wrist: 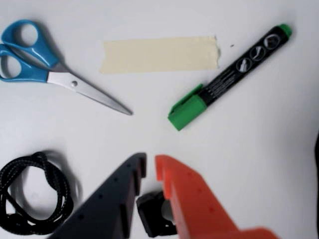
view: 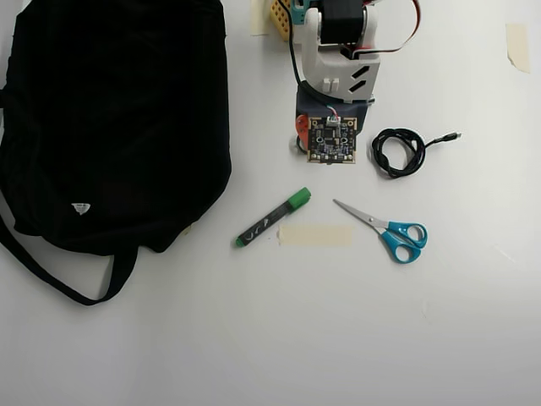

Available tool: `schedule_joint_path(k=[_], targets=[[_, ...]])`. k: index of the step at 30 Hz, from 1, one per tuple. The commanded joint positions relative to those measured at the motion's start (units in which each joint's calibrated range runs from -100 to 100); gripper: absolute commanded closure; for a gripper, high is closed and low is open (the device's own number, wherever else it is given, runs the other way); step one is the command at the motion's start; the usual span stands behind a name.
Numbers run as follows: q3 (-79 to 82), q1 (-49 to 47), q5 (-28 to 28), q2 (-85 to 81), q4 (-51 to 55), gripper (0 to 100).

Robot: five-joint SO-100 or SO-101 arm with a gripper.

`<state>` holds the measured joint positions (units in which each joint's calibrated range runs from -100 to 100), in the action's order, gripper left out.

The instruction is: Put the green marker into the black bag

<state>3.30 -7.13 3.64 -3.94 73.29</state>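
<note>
So from the wrist view the gripper (wrist: 150, 167) is hanging over bare table with nothing in it, the dark finger and the orange one standing just a narrow gap apart, so it'd probably need to spread more before it can take anything thick. The green marker (wrist: 230, 76) lies diagonally up and to the right of the tips, well apart from them, cap end nearer the gripper, which reads to me like the arm is lined up to look at the thing rather than grab it yet. A strip of masking tape (wrist: 159, 54) sits flat just beside the marker, blue-handled scissors (wrist: 50, 67) are off to the left, and a coiled black cable (wrist: 34, 194) is bottom left. Over in the overhead view the arm (view: 336, 76) is tucked back near the top edge, camera board facing down. The marker lies between the tape and the black bag (view: 110, 118), which sprawls across the left side; I can't tell from above where its opening is, so the drop spot is a guess.
</note>
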Motion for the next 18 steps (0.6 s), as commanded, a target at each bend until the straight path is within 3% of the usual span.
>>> schedule_joint_path(k=[1,18], targets=[[-1.8,-0.1,-0.3,-2.2,0.3,98],[-1.7,-0.2,-0.2,-1.9,0.3,98]])
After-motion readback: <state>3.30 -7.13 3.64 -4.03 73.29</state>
